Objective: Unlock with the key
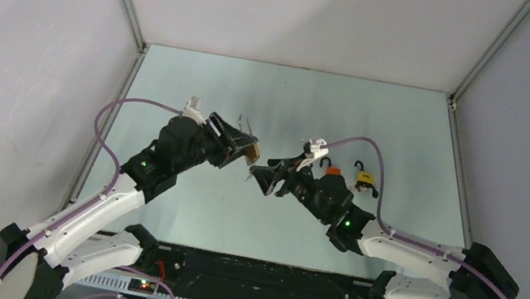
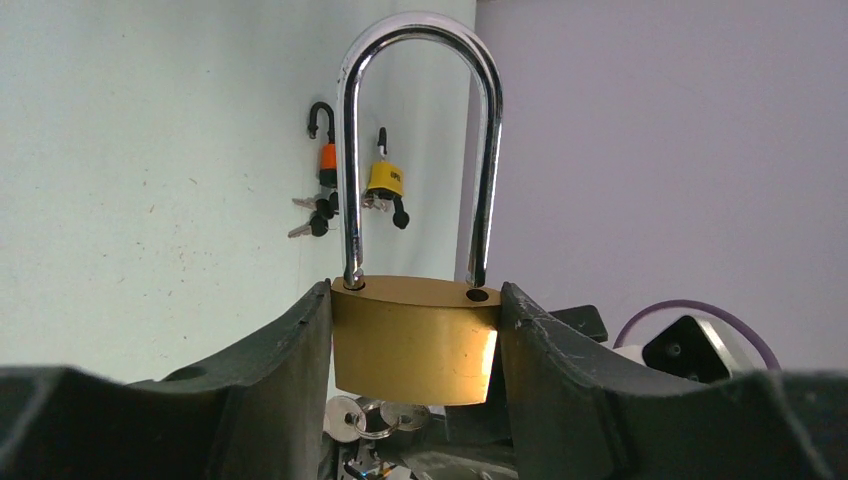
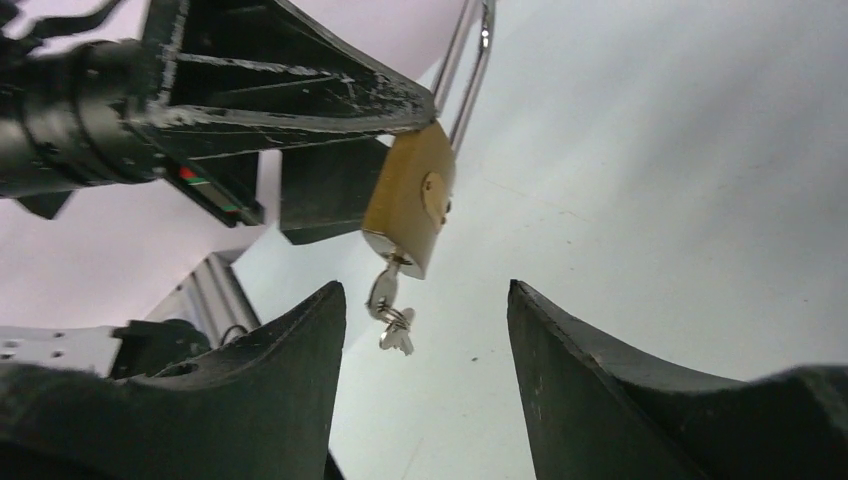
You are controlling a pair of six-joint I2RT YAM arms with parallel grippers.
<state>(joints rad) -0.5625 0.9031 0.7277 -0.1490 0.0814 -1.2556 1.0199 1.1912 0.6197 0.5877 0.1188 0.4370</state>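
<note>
right claw: your right gripper (image 3: 425, 290) stood with its jaws wide apart, gripping nothing
key: the key (image 3: 385, 290) sat in the keyhole at the lock body's lower end, just ahead of that claw and nearer one finger; no contact that I could make out; spare keys (image 3: 397, 335) dangled beneath it on a ring
lock: the brass padlock (image 2: 415, 345) hung off the table (image 1: 254, 98), between your two arms
left claw: your left gripper (image 1: 242, 145) was clamped on the body's two flanks, jaws only as far apart as the body is wide
shackle: the shackle (image 2: 420, 60) had one leg seated; the other leg's tip looked just clear of its hole; I read that as sprung, not certain
background: orange padlock (image 2: 327, 158) and yellow padlock (image 2: 385, 180) lay on the table, well apart from the work
step: I judged you at the key-turn stage, or just past it
next: you needed to confirm the shackle was free; if not, close the right jaws square on the key's bow, avoid the ring, and twist while the left held firm
</note>
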